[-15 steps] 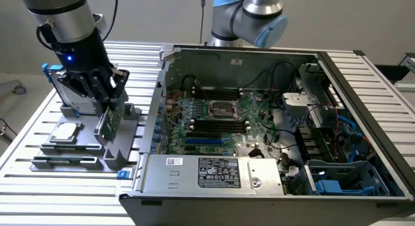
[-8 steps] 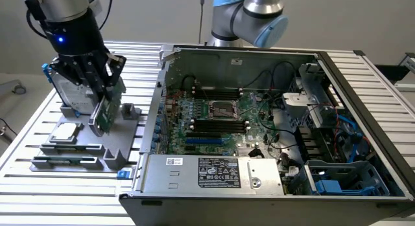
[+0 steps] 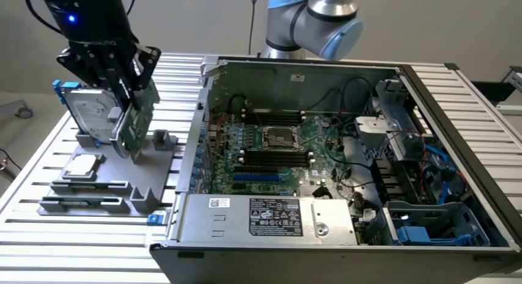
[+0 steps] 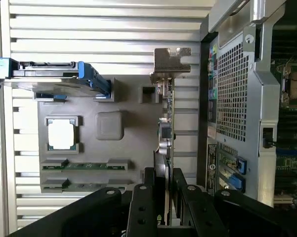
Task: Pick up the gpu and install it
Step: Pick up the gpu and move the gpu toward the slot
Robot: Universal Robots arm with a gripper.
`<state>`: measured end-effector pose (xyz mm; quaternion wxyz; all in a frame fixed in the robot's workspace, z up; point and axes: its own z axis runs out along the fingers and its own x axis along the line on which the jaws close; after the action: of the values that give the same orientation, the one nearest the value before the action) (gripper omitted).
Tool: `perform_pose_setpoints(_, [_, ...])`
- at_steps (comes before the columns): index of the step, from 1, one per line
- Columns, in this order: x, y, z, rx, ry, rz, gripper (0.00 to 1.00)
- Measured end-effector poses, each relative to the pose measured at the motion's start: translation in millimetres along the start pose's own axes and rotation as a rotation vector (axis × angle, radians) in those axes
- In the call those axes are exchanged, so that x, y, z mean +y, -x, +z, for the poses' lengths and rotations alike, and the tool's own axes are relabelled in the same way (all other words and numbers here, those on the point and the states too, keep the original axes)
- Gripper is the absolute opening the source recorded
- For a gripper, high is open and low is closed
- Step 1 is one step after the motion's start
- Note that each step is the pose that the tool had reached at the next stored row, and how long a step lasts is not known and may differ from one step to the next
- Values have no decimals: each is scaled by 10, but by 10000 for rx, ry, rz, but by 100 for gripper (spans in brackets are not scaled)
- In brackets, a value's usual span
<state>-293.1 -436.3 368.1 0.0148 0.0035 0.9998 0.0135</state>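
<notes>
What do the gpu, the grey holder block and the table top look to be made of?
The gpu: green circuit board, likely fibreglass laminate, with a bare, shiny metal end bracket. The holder block: matte grey with moulded-looking pockets, probably plastic. The table top: ribbed silvery slats, apparently aluminium profile.

Exterior cam's parked up high off the table [image 3: 82,250], tilted down across the whole open case [image 3: 294,76] and the grey holder [image 3: 122,169] — pretty wide. Wrist cam hangs close over that holder, staring straight down past the gripper [image 4: 163,173] — both catch the holder, gpu [image 4: 165,113] and case wall.
</notes>
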Motion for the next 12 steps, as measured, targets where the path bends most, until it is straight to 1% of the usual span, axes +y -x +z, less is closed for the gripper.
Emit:
perform_pose_setpoints(4, [6,143,-179,69,-1,1,26])
perform_pose_setpoints(12, [17,453,-524,237,-3,6,26])
